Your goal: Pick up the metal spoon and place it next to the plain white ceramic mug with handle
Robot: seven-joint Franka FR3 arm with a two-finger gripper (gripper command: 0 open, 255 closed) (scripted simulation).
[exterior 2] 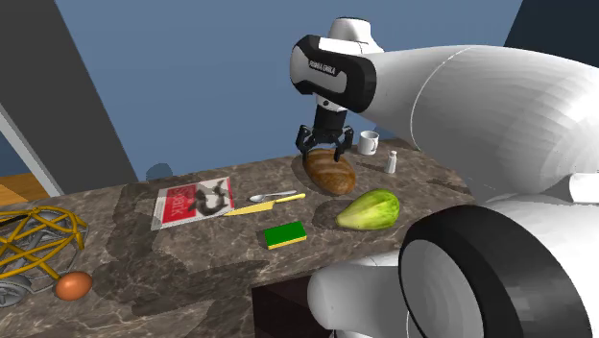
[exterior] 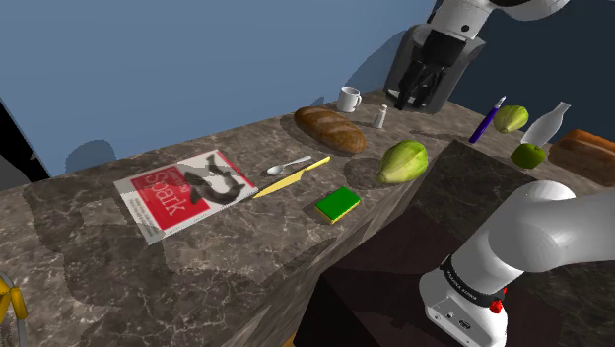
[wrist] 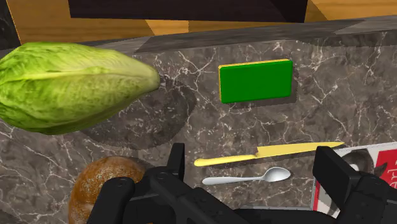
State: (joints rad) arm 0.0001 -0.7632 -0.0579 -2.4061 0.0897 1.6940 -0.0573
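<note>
Gripper: we see it [exterior 2: 324, 149] hanging above the bread loaf [exterior 2: 330, 171], fingers [wrist: 176, 162] spread wide, nothing held.
Spoon: pale silver [wrist: 251, 177], slim handle, oval bowl; it lies flat on the marble counter [exterior: 89, 246], just beside the yellow knife [wrist: 267, 154].
Mug: white [exterior: 349, 99], well apart from the spoon, beyond the loaf.
Hidden: in the wrist view, the gripper covers part of the loaf, and the magazine [wrist: 375, 165] is cut off.

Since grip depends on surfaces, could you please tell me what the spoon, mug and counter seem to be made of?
Spoon: pale grey with a bright sheen, probably metal. Mug: plain flat white, perhaps ceramic, though the look leaves it open. Counter: dark brown with pale veins, like polished stone.
</note>
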